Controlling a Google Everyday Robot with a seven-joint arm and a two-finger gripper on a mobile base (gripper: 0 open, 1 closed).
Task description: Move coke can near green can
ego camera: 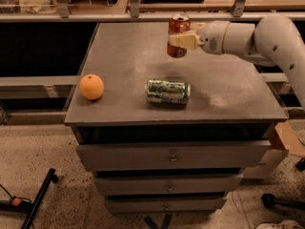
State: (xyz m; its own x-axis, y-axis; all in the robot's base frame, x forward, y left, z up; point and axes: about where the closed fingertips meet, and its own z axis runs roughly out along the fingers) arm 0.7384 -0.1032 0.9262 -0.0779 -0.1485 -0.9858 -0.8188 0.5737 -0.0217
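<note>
The coke can (178, 26) is red with a silver top. It hangs upright in the air above the far middle of the grey cabinet top (124, 56), held by my gripper (181, 40), which reaches in from the right and is shut on the can's middle. The green can (167, 91) lies on its side near the front middle of the top, below and slightly left of the held can, apart from it.
A round orange fruit (91, 87) sits at the front left of the top. My white arm (267, 38) spans the right side. Drawers (171, 157) face front below. A cardboard box (286, 140) is at the right, black stand legs (38, 197) on the floor left.
</note>
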